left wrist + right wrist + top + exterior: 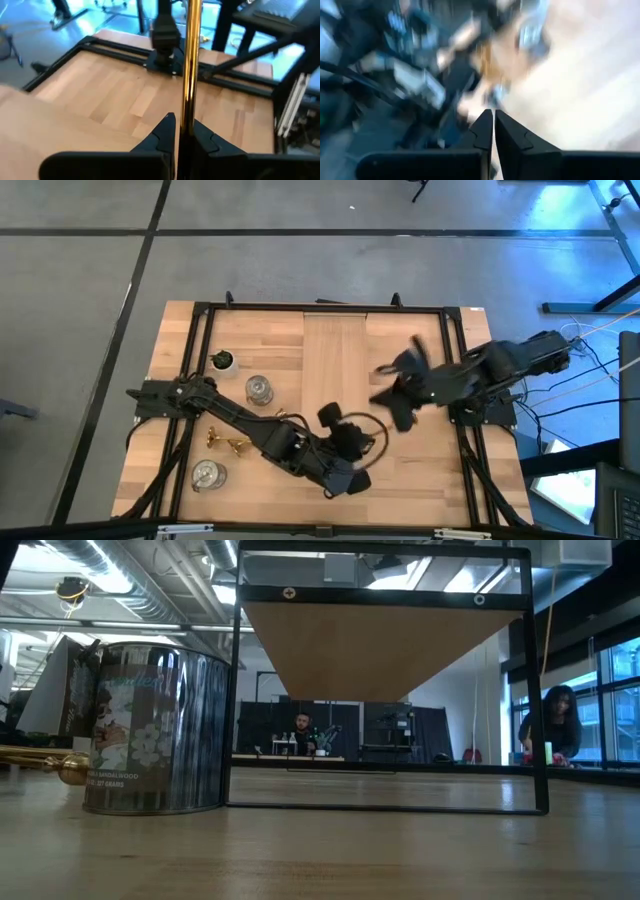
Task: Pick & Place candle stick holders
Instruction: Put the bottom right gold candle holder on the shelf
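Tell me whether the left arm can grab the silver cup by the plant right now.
Probably not: the left gripper is shut on a gold stick, so it is occupied, though the silver cup stands uncovered nearby.

This is a robotics lab or open workshop hall. A wooden table [250, 360] ringed by a black metal frame [200, 310] stands on a grey concrete floor [80, 270]. The low view shows exposed ceiling ducts [130, 580], tall windows [610, 690], and people seated at distant desks [300, 755] behind.
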